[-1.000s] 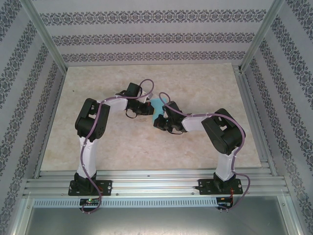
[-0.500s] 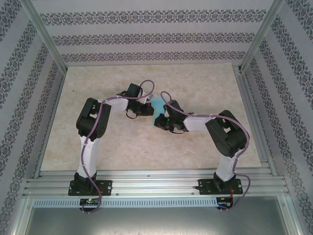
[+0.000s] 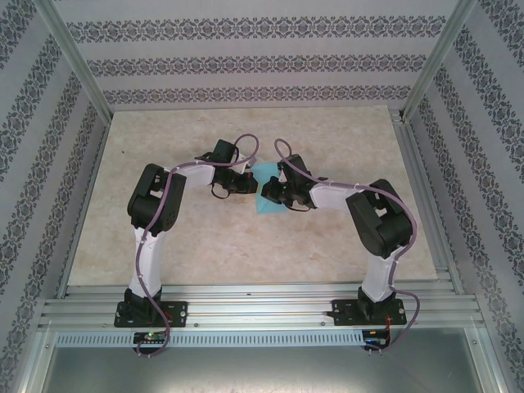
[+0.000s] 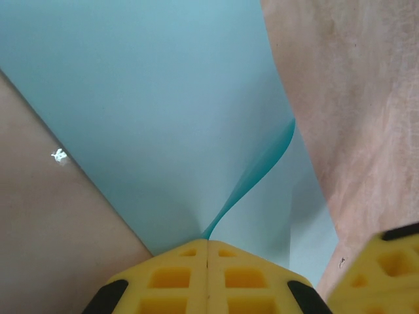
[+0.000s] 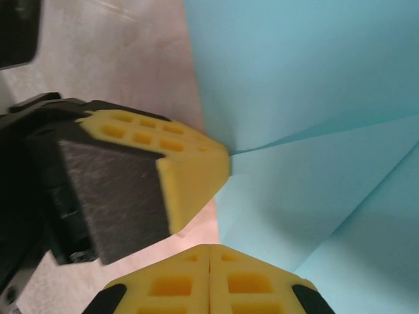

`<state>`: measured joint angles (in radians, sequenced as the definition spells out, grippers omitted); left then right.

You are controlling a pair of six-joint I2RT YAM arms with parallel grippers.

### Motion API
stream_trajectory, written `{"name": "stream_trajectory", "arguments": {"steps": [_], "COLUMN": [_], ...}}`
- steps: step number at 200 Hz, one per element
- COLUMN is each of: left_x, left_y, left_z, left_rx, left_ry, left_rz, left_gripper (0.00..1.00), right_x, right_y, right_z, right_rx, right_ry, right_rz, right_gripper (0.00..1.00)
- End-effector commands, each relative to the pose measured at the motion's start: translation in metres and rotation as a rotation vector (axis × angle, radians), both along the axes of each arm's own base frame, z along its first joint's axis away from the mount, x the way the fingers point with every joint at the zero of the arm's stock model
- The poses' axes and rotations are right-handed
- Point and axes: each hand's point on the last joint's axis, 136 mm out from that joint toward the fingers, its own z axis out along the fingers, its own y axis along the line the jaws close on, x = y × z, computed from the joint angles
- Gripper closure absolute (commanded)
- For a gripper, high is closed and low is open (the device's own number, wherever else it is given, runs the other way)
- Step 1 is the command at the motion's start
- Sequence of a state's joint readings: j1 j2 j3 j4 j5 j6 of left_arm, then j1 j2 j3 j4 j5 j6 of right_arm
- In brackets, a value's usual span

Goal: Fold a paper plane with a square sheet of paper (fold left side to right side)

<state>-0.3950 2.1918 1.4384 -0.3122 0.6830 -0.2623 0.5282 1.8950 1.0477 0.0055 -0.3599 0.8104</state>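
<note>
Your left gripper (image 4: 207,245) pinches the thin turquoise-blue square paper sheet (image 4: 150,98), jaws closed; your right gripper (image 5: 209,252), closed too, seems empty against it.

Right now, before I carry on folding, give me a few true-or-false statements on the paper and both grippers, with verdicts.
1. The left gripper is shut on the paper. True.
2. The paper is red. False: it is turquoise-blue.
3. The paper lies fully flat. False: a layer bows up in a curve from the left gripper's pinch.
4. Both grippers meet at the paper, about mid-table. True.
5. The right gripper stands wide open. False: its fingers are shut together.
</note>
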Motion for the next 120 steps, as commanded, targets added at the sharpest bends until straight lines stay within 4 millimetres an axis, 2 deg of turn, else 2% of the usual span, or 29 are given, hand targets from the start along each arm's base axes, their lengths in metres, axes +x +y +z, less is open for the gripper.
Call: {"name": "stream_trajectory", "arguments": {"steps": [1, 43, 87, 120], "left_x": [-0.007, -0.008, -0.008, -0.008], "left_y": [0.013, 0.012, 0.014, 0.015], "left_z": [-0.034, -0.037, -0.040, -0.042], "left_rx": [0.107, 0.118, 0.126, 0.136], "left_ry": [0.013, 0.015, 0.019, 0.017], "left_rz": [0.006, 0.003, 0.003, 0.002], "left_gripper": [0.98, 0.98, 0.98, 0.98], "right_x": [0.007, 0.005, -0.011, -0.023], "right_y": [0.010, 0.013, 0.002, -0.008], "right_z": [0.000, -0.017, -0.043, -0.054], "right_rx": [0.010, -0.001, -0.062, -0.084], "right_ry": [-0.008, 0.024, 0.098, 0.125], "right_rz": [0.019, 0.027, 0.020, 0.015], "right_gripper": [0.93, 0.94, 0.93, 0.93]}}
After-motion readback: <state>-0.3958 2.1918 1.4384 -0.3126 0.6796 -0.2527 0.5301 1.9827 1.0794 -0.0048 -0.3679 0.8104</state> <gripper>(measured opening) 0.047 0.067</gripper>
